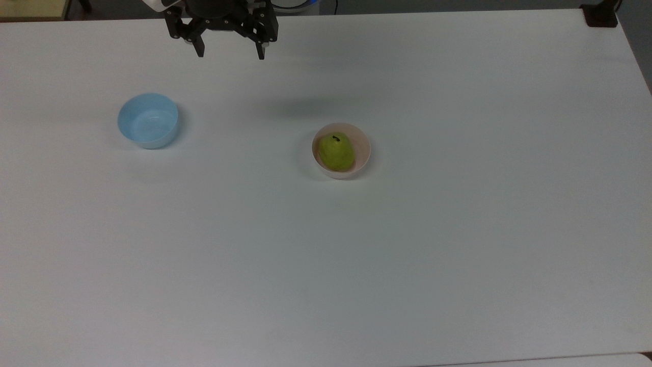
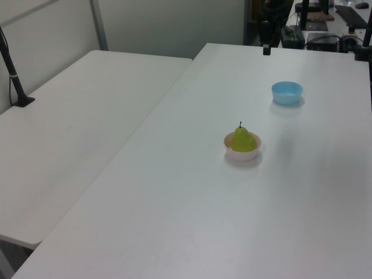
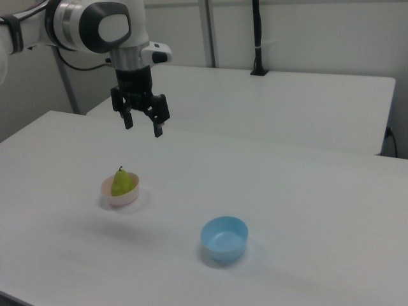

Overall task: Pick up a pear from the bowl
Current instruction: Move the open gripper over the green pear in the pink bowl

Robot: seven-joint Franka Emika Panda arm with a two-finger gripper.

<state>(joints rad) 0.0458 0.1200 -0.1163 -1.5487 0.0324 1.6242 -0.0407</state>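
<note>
A yellow-green pear (image 1: 336, 152) (image 2: 243, 139) (image 3: 123, 182) with a short dark stem stands in the pale pink bowl (image 1: 361, 148) (image 2: 242, 154) (image 3: 121, 197) near the middle of the white table. My gripper (image 1: 231, 53) (image 3: 143, 128) hangs open and empty, high above the table. In the top view it sits at the upper edge, up and left of the bowl. In the right view it hovers above and slightly right of the pear, well clear of it.
An empty light blue bowl (image 1: 148, 121) (image 2: 287, 93) (image 3: 224, 238) sits apart from the pink one on the white table (image 1: 458, 229). A second white table (image 2: 75, 128) adjoins it. A dark clamp (image 1: 600, 15) sits at a corner.
</note>
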